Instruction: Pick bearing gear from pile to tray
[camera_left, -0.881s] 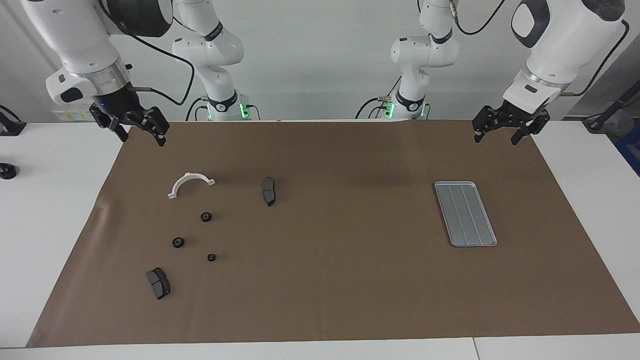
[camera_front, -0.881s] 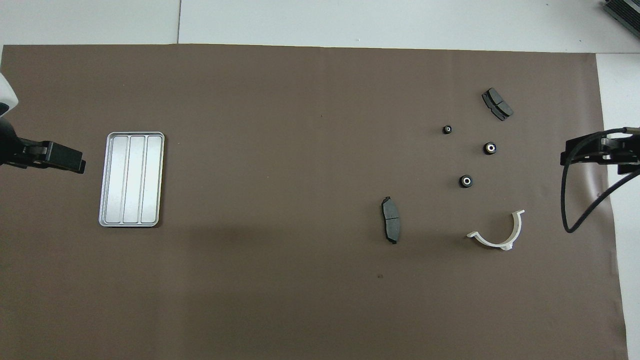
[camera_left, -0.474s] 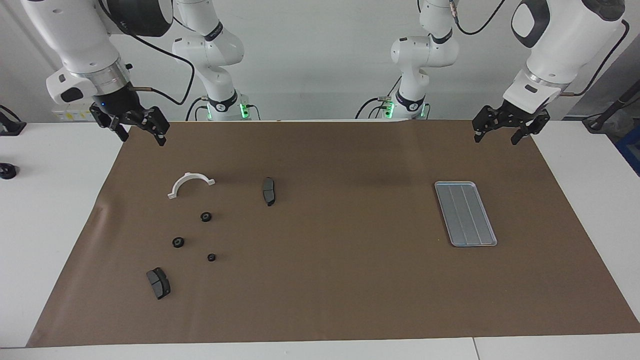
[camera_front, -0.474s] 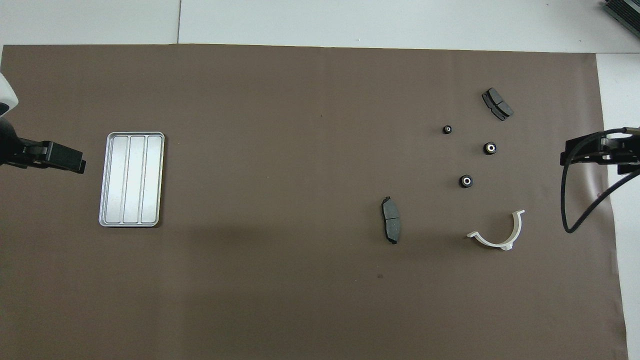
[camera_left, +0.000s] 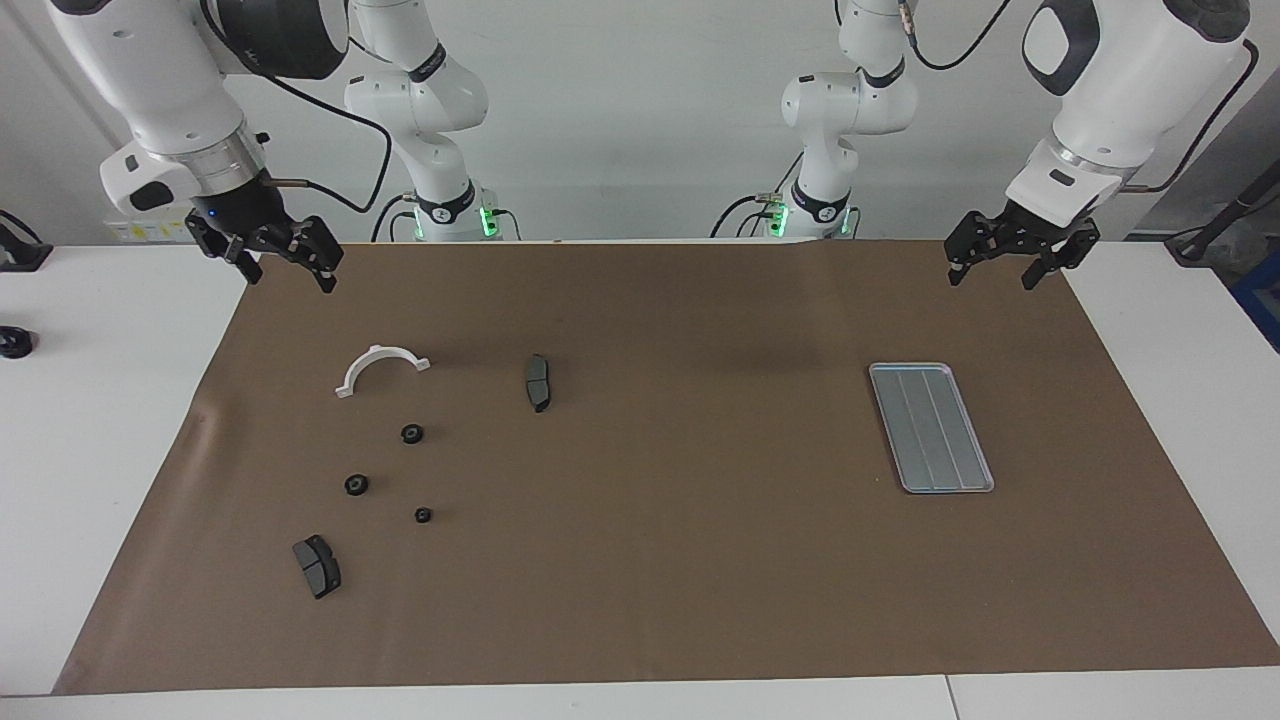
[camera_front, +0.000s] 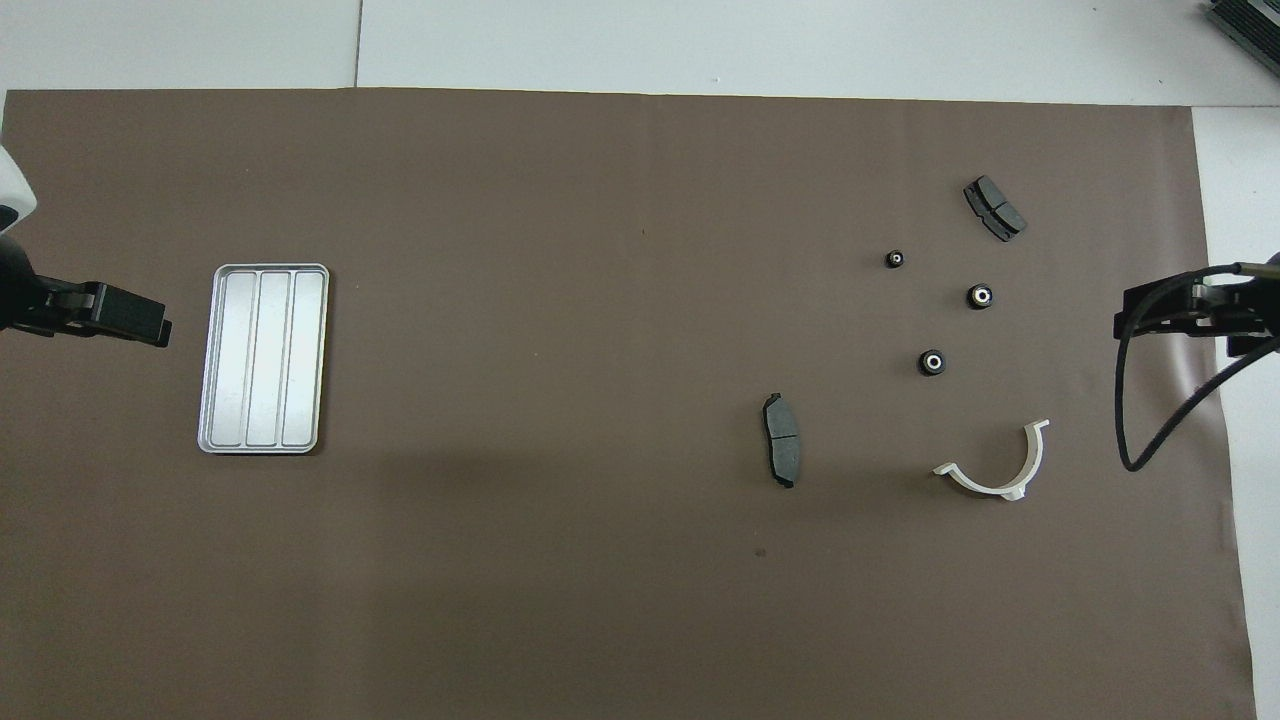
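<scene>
We see three small black gears lying apart from one another on the brown mat, toward the right arm's end of the worktop: one (camera_left: 411, 433) nearest the robots, a second (camera_left: 355, 484) a little farther out, and the smallest (camera_left: 423, 515) farther still. None of them is touched; all sit on the mat well apart from either claw. Around them lie a white half-ring bracket (camera_left: 381, 368), nearer to the robots than the gears, a dark brake pad (camera_left: 537, 382) beside the bracket toward the middle of the mat, and a second brake pad (camera_left: 317, 566) farther from the robots than every gear.

The right claw (camera_left: 285, 262) hangs in the air over the mat near its edge at that end, its fingers spread and holding nothing.

The silver tray (camera_left: 930, 427) lies flat on the mat toward the left arm's end, with nothing in it. The left claw (camera_left: 1005, 262) waits above the mat near its edge there, fingers likewise spread and empty.
</scene>
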